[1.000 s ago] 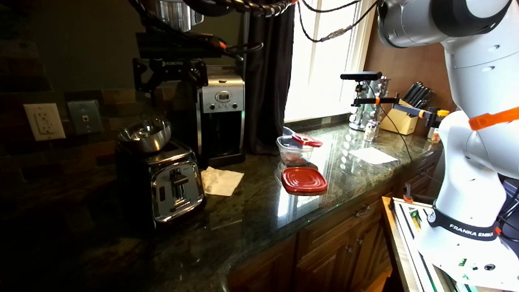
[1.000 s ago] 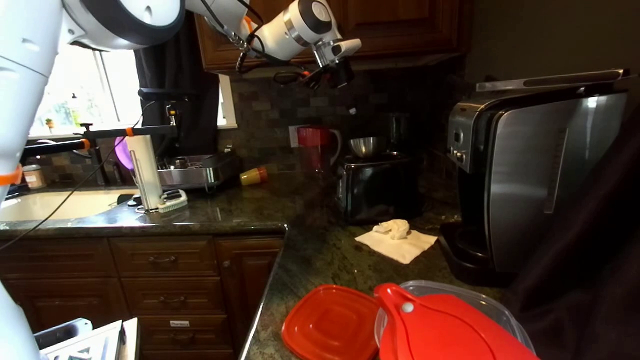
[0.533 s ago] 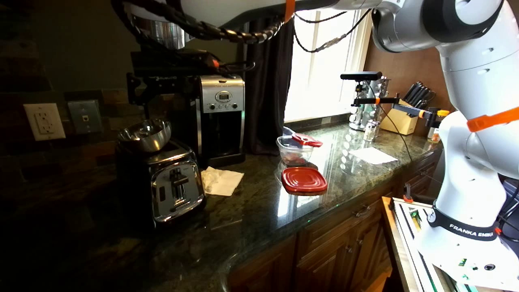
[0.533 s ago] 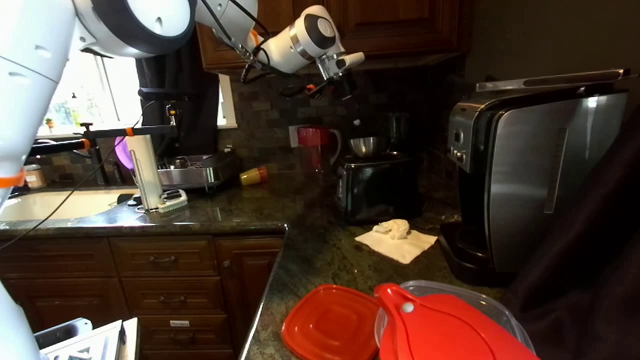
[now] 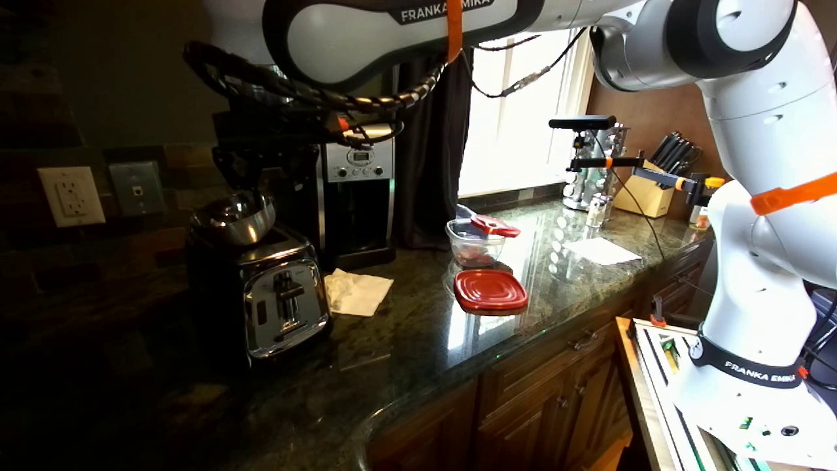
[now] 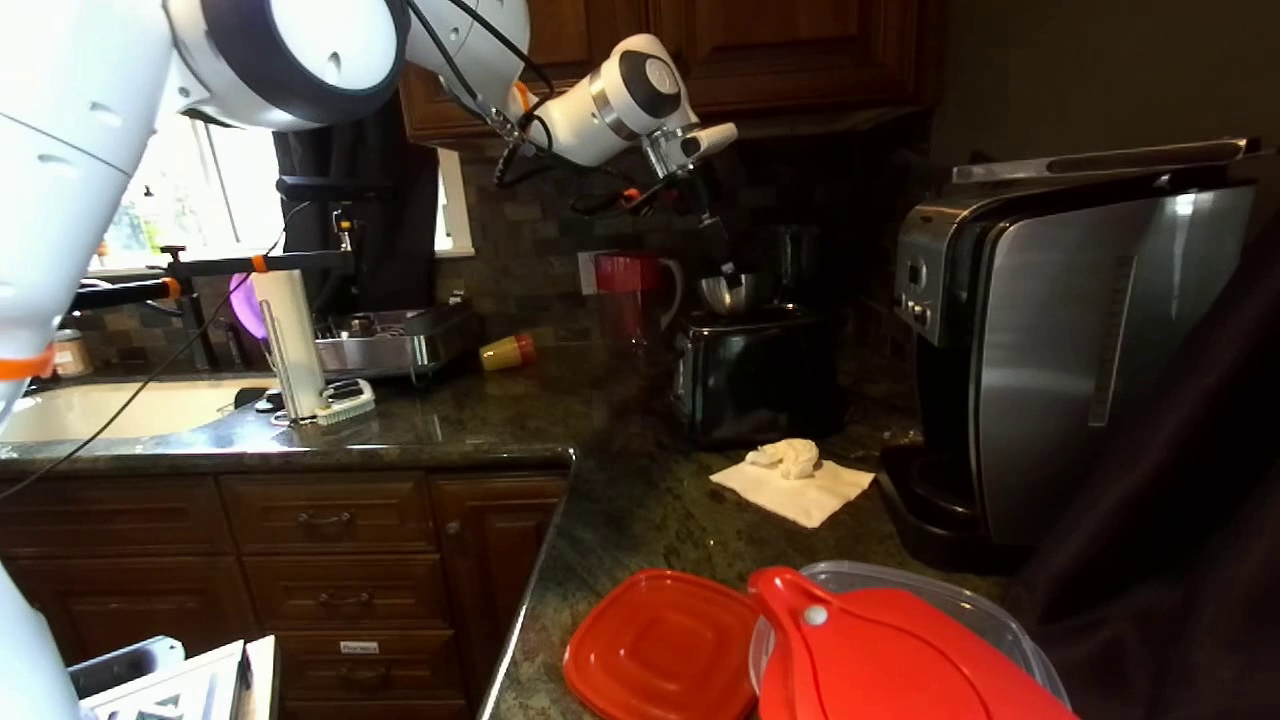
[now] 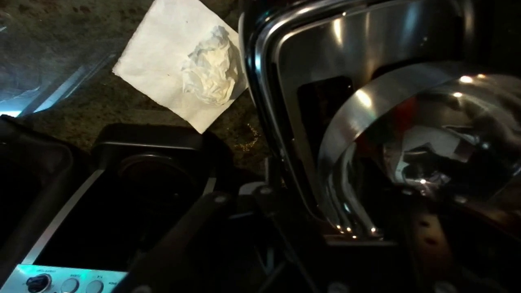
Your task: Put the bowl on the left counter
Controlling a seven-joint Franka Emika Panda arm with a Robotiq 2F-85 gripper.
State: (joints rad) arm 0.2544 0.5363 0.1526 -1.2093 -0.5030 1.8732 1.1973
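The shiny silver metal bowl (image 5: 243, 226) sits tilted on top of the toaster (image 5: 288, 304); it also shows in an exterior view (image 6: 722, 297) and large at the right of the wrist view (image 7: 358, 110). My gripper (image 5: 255, 188) points down at the bowl. In an exterior view a fingertip (image 6: 729, 270) is at the bowl's rim. In the wrist view the dark fingers (image 7: 327, 185) stand apart, with the bowl's near wall showing between them. The left counter (image 6: 490, 415) is dark speckled stone over brown cabinets, left of the toaster.
A coffee maker (image 5: 358, 170) stands close beside the toaster. A white napkin (image 6: 800, 495) lies before it. A red lid (image 5: 490, 290) and clear container (image 5: 476, 242) lie further along. A red pitcher (image 6: 630, 285), tipped yellow cup (image 6: 505, 352) and paper towel roll (image 6: 290, 340) stand around the left counter.
The arm and gripper have come down from well above the toaster to the bowl's rim. The bowl and the other objects have not moved.
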